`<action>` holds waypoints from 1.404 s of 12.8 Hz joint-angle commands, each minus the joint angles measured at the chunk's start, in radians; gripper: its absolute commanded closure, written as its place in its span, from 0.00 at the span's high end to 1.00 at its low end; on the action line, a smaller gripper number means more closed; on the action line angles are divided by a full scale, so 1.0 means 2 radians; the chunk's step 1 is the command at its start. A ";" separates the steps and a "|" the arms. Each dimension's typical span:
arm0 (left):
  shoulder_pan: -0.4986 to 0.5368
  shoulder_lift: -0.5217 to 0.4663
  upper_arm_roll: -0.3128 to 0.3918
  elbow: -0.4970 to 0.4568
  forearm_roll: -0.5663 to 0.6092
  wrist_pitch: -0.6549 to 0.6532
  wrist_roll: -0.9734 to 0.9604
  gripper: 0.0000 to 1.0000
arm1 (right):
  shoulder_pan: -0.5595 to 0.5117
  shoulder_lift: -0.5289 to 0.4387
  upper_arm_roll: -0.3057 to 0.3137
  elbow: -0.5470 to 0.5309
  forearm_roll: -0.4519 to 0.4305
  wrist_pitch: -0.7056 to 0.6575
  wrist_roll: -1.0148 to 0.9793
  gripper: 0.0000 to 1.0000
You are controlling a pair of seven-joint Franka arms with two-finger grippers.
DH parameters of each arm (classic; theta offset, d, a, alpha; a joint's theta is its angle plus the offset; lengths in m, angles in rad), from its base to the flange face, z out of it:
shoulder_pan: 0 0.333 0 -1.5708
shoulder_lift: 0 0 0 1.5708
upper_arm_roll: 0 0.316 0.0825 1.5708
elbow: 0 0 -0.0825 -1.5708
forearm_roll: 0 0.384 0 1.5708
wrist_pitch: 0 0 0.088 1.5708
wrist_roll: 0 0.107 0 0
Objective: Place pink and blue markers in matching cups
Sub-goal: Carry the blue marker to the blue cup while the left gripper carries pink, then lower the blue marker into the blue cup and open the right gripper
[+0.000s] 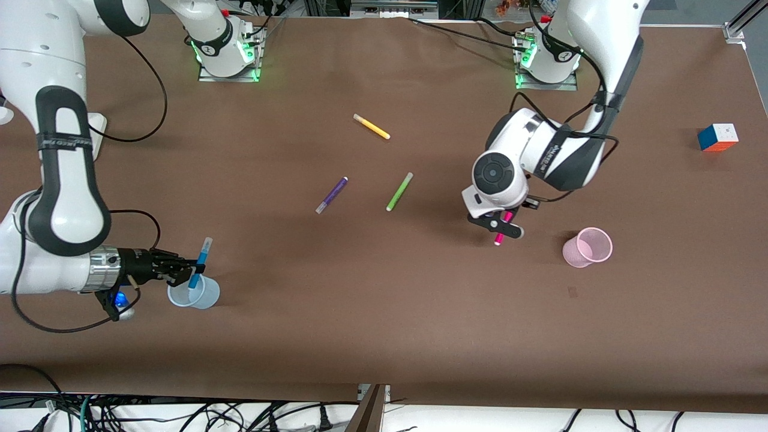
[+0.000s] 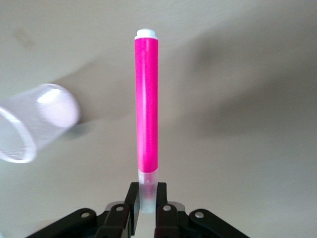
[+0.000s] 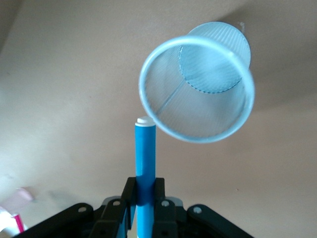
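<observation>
Front view: the right gripper (image 1: 187,273) pinches the blue marker (image 1: 200,262) near its middle, and the marker's low tip hangs just over the rim of the blue cup (image 1: 194,293). The marker leans, with its pale cap up. The blue cup stands upright at the right arm's end of the table.

The left gripper (image 1: 503,226) pinches the pink marker (image 1: 503,228), which points down over bare table near the pink cup (image 1: 587,246). The pink cup stands apart from the marker, toward the left arm's end of the table.

Other things lie in the middle of the table — a purple pen (image 1: 332,195), a green pen (image 1: 399,191) beside it, and a yellow pen (image 1: 371,126) farther from the camera. They are well apart from both cups and block nothing. A colored cube (image 1: 717,137) sits alone at the left arm's end.

The right wrist view shows the white end of the blue marker (image 3: 145,153) right at the rim of the blue cup (image 3: 198,94), not yet inside. The left wrist view shows the fingers (image 2: 130,201) squeezing the pale cap of the pink marker (image 2: 146,101) — the pink cup (image 2: 34,121) is off to one side.

The right arm reaches steeply down over the table; the left arm bends down from above with its wrist tipped
</observation>
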 commanded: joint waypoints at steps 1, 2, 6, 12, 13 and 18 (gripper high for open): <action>0.018 0.002 0.000 0.034 0.043 -0.062 0.086 0.00 | -0.017 0.013 0.009 0.009 0.027 -0.004 -0.007 0.00; 0.025 0.002 0.000 0.047 0.063 -0.085 0.112 0.01 | -0.025 0.014 0.009 0.008 0.036 0.000 -0.005 0.00; 0.056 0.002 0.000 0.052 0.153 -0.127 0.215 0.08 | -0.061 0.033 0.009 0.008 0.108 -0.001 -0.007 0.00; 0.075 0.047 0.000 0.038 0.307 -0.129 0.284 0.04 | -0.064 0.040 0.009 -0.005 0.130 0.000 -0.004 0.00; 0.076 0.054 0.000 0.035 0.323 -0.129 0.284 0.04 | -0.064 0.040 0.009 -0.010 0.148 0.000 -0.006 0.00; 0.075 0.066 -0.001 0.023 0.325 -0.122 0.274 0.67 | -0.064 0.042 0.009 -0.015 0.156 0.000 -0.008 0.83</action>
